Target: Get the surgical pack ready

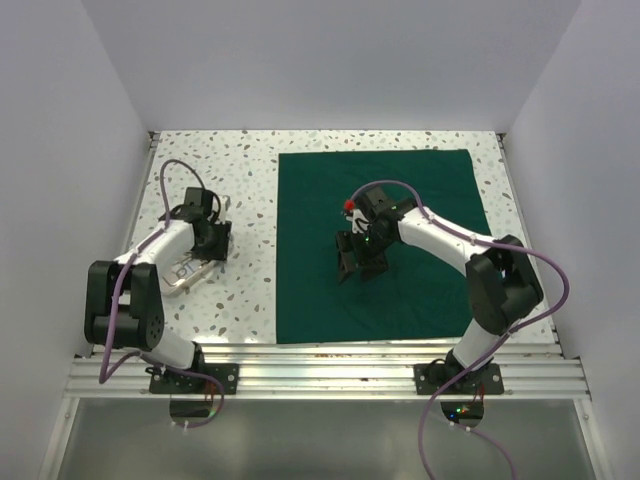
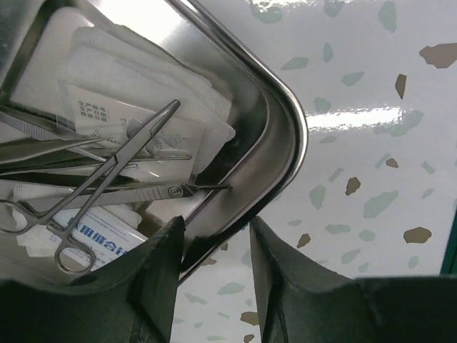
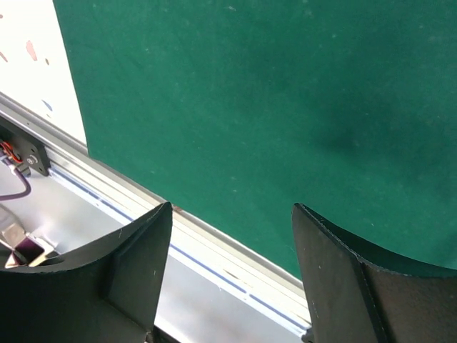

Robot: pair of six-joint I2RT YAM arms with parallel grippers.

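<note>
One green drape lies flat beneath the right gripper

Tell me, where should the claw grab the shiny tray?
Grab the steel tray by its thin raised rim near the rounded corner, coming down from above, one finger inside and one outside. It lies flat on the table, so nothing fits underneath, and that upturned rim is probably the only part narrow enough to pinch.

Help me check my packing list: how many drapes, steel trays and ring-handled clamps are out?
Green drape: 1
Steel tray: 1
Ring-handled clamp: 1
Total: 3
</note>
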